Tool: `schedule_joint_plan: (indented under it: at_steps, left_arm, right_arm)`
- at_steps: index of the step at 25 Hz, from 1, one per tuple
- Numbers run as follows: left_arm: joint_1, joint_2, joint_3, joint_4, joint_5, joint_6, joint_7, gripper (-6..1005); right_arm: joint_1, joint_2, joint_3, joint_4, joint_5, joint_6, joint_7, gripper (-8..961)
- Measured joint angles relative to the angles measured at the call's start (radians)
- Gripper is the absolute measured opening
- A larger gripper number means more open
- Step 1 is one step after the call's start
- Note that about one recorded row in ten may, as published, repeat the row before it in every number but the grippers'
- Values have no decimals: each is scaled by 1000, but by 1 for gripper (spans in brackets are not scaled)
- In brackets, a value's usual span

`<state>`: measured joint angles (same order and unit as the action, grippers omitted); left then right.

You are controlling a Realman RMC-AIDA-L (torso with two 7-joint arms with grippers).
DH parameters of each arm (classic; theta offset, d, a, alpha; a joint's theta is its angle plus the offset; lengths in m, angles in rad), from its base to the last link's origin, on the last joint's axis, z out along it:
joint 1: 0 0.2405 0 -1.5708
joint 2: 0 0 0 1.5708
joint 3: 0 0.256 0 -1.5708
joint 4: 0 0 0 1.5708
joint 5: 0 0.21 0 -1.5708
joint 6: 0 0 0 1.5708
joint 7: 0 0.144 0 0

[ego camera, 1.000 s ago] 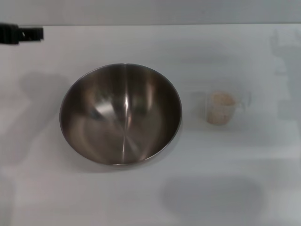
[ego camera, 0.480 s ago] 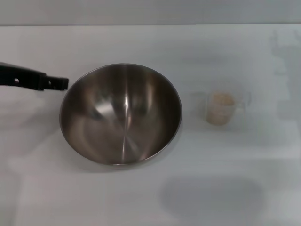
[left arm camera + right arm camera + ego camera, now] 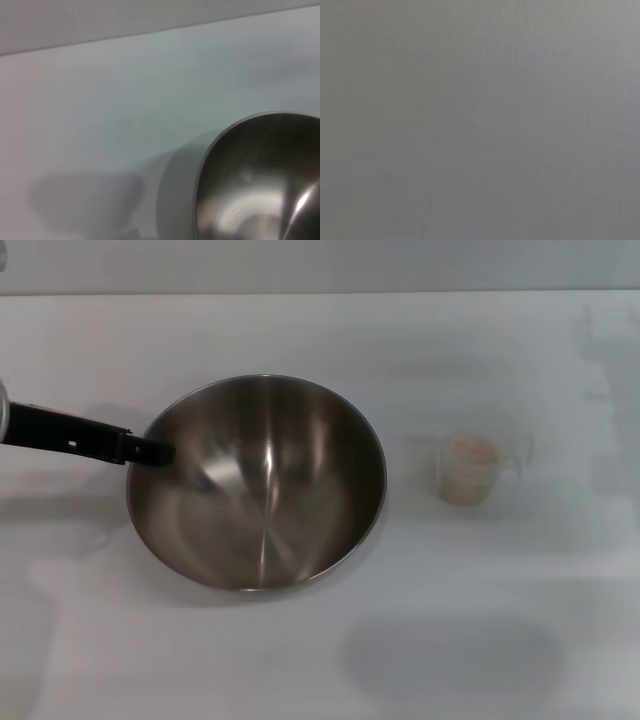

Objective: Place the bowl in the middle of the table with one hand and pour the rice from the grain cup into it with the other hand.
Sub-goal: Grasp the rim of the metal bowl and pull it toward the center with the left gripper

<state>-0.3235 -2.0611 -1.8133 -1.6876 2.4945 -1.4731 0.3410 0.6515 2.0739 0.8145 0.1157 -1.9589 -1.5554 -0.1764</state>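
Left hand [image 3: 150, 451] reaches steeply down from the side over bowl [image 3: 256, 483] rim.

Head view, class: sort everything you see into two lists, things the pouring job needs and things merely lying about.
Needed:
bowl
grain cup holding rice
table
left end effector, at the bowl's left rim

Lying about:
nothing visible

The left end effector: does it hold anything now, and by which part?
It holds nothing. The left end effector is at the bowl's left rim, but no closed hold shows.
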Motion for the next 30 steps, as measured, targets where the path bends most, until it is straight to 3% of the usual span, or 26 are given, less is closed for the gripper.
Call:
schedule_joint_plan:
  at_steps: [13,24,30]
  left_arm:
    - [-63,-2,51,156,73,71,14,748]
    - [-84,-1,42,191,75,79,25,738]
    - [-98,-1,47,196,75,64,40,458]
  right_arm:
    - [3,0,0,-2,0,0,0,557]
    - [3,0,0,-2,3,0,0,557]
    - [3,-1,0,-4,4,0,0,556]
